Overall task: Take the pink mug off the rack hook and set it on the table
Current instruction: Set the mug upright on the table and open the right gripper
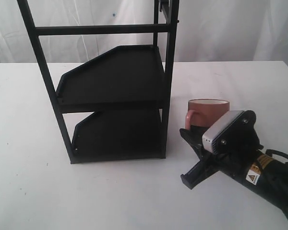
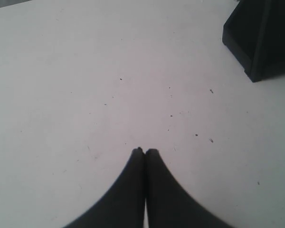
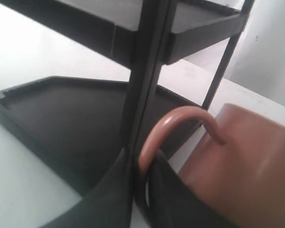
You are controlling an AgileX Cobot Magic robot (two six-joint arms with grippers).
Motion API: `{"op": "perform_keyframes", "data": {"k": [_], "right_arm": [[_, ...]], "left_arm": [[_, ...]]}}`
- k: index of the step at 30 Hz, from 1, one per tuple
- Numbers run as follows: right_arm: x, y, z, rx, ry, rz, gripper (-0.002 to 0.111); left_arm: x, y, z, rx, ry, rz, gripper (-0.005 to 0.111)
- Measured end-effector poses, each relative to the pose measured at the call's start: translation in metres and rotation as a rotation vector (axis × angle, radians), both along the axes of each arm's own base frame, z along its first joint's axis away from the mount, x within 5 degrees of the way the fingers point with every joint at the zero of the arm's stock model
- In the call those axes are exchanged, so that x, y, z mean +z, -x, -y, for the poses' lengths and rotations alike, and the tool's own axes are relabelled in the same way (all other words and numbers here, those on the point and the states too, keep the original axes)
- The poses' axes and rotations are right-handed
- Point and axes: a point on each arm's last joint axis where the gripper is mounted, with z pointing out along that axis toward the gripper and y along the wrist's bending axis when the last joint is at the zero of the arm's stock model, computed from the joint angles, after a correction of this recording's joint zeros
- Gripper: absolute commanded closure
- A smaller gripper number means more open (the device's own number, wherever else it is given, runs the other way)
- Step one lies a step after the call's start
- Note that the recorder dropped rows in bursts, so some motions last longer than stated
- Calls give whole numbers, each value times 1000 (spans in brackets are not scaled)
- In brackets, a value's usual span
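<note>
The pink mug (image 1: pixel 209 112) is held upright above the white table (image 1: pixel 110 191), just right of the black rack (image 1: pixel 113 79). Its loop handle (image 3: pixel 175 121) faces the rack's front right post. My right gripper (image 1: pixel 186 133) reaches in from the lower right and is shut on the handle, one finger on each side (image 3: pixel 141 160). The mug's body (image 3: pixel 242 166) fills the near side of the right wrist view. The rack's top is cut off by the frame edge, so I cannot make out the rack hook. My left gripper (image 2: pixel 145 151) hangs shut and empty over bare table.
The rack's two angled shelves (image 1: pixel 115 124) carry nothing. A corner of the rack's base (image 2: pixel 256 42) shows in the left wrist view. White curtains hang behind the table's far edge. The right arm (image 1: pixel 269 177) lies low over the table's front right.
</note>
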Motion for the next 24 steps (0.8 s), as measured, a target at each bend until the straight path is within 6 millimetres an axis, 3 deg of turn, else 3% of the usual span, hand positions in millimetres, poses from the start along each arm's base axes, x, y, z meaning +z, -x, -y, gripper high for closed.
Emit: {"op": "perform_keyframes", "data": {"k": [7,20,22,24], "right_arm": [[-16,-15,-6,26,120,31,108],[-41,-27,-9,1,159,-46,108],[-44,-31,-10,1,158,-46,107],[-47,-32,-11,3,159,-45,99]], "left_arm": [[0,0,0,0,0,0,107],[0,0,0,0,0,0,107],[0,0,0,0,0,0,107],[0,0,0,0,0,0,107]]}}
